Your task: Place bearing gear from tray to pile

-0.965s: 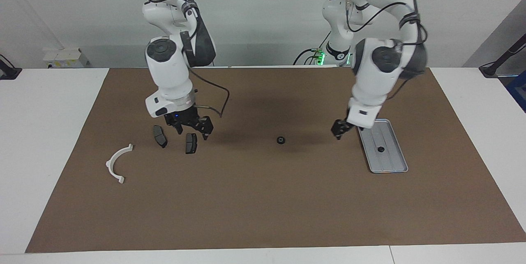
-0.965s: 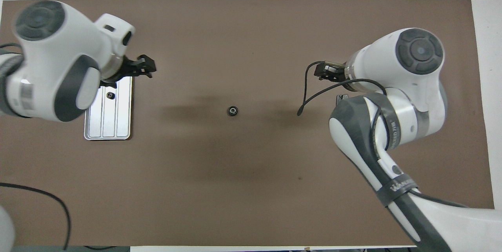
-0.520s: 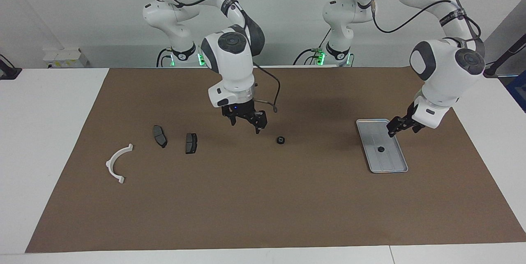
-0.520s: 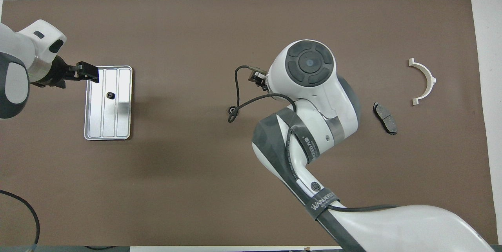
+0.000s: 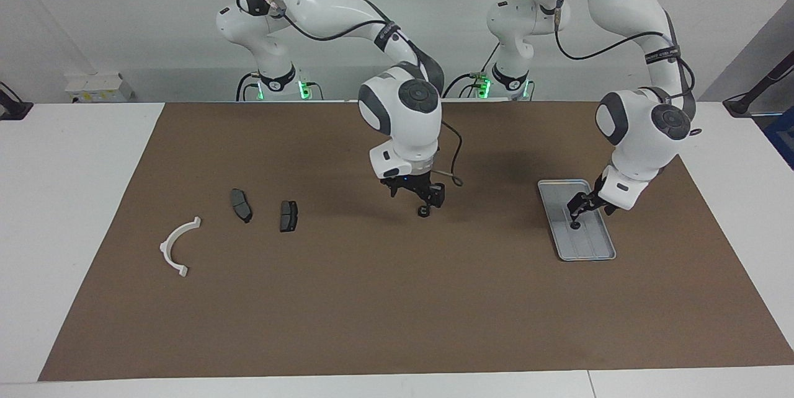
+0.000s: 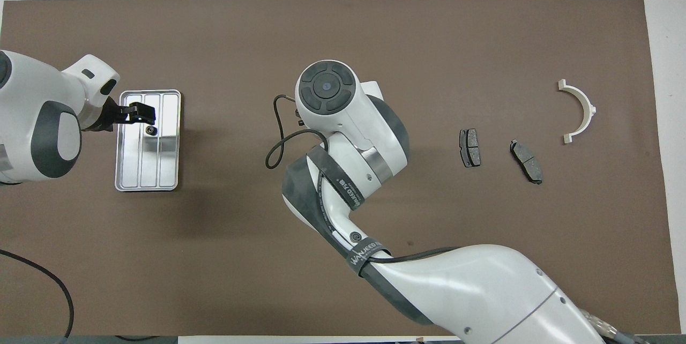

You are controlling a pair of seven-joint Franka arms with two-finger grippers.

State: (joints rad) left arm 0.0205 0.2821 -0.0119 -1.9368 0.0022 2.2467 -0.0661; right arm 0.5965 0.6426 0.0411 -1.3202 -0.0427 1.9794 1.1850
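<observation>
The silver-grey tray [image 5: 589, 246] lies toward the left arm's end of the table and also shows in the overhead view [image 6: 147, 172]. A small black bearing gear [image 6: 151, 130] sits on it. My left gripper [image 5: 580, 212] hangs low over the tray, just above that gear. A second bearing gear [image 5: 423, 212] lies on the mat mid-table. My right gripper [image 5: 414, 199] is open and over it, well clear of it. The pile lies toward the right arm's end: a white half-ring bracket [image 5: 177, 246] and two dark plates [image 5: 241, 204] [image 5: 288, 216].
A brown mat [image 5: 397, 311] covers the table. In the overhead view the right arm's wrist [image 6: 343, 113] hides the mid-table gear, and its cable [image 6: 276, 146] loops beside it. The pile's plates [image 6: 470, 147] [image 6: 526, 154] and bracket [image 6: 581, 111] show uncovered.
My right gripper has swung from over the pile's plates to over the mid-table gear and lowered. My left gripper has moved from beside the tray to low over the gear on it.
</observation>
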